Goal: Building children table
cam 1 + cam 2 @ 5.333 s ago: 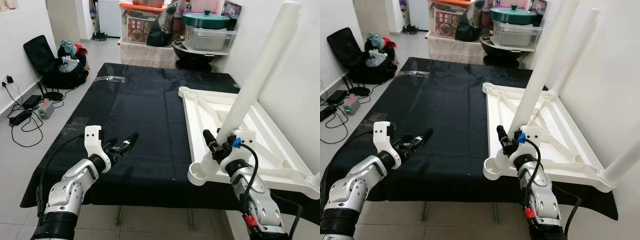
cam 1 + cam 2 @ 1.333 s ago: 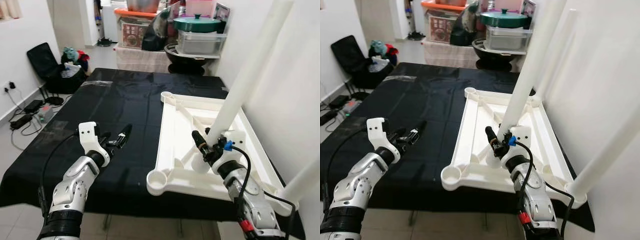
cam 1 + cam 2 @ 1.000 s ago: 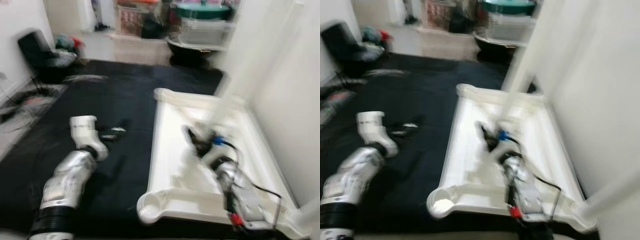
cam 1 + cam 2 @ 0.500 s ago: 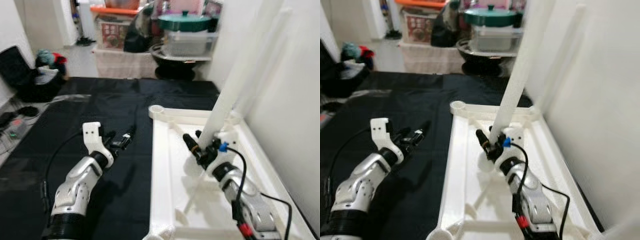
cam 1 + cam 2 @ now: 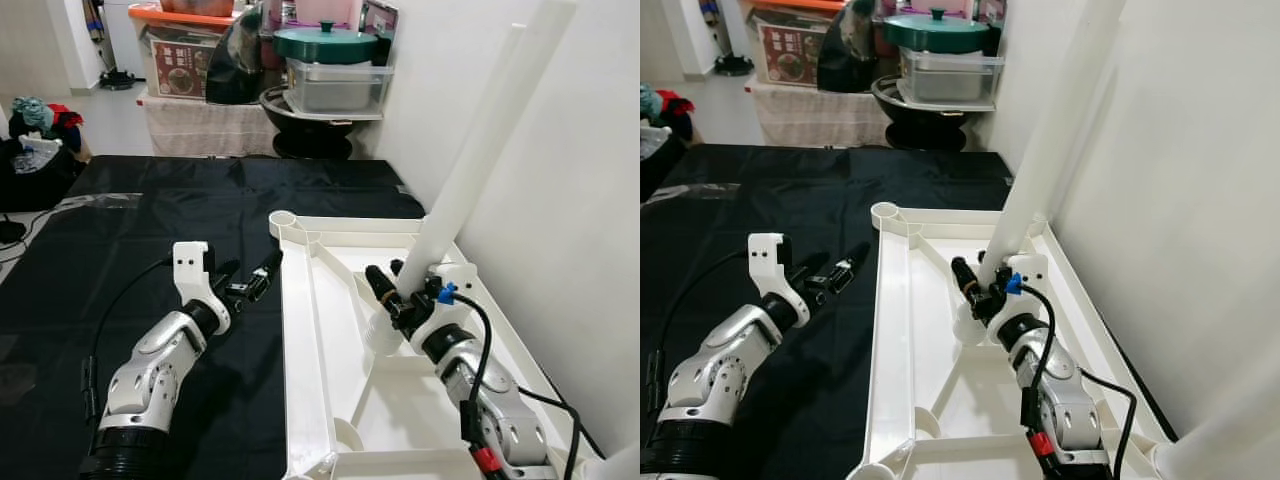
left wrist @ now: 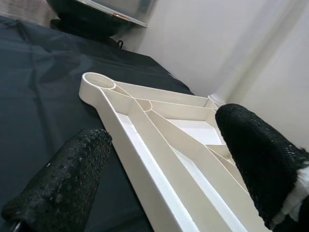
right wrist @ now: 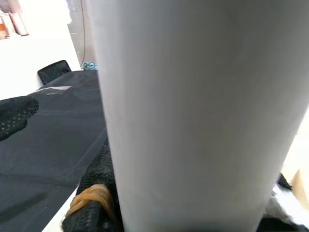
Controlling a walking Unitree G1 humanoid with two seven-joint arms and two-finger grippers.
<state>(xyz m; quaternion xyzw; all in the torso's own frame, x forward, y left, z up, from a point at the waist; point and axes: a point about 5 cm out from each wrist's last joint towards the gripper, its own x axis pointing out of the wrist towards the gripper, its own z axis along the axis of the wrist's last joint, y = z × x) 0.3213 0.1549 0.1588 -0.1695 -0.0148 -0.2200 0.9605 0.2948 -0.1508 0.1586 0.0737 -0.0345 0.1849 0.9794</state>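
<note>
Over the middle of the upturned white tabletop (image 5: 330, 330), I see my right end effector (image 5: 388, 293) clamped on a white table leg (image 5: 470, 170), which slants up toward the wall. Five seconds back that leg's foot sat by the near corner socket; now it hangs above the inner ribs, away from any socket. My left end effector (image 5: 255, 283) hovers with fingers (image 6: 67, 183) parted beside the tabletop's left rim, over the black cloth on the table (image 5: 120, 220), much as before.
</note>
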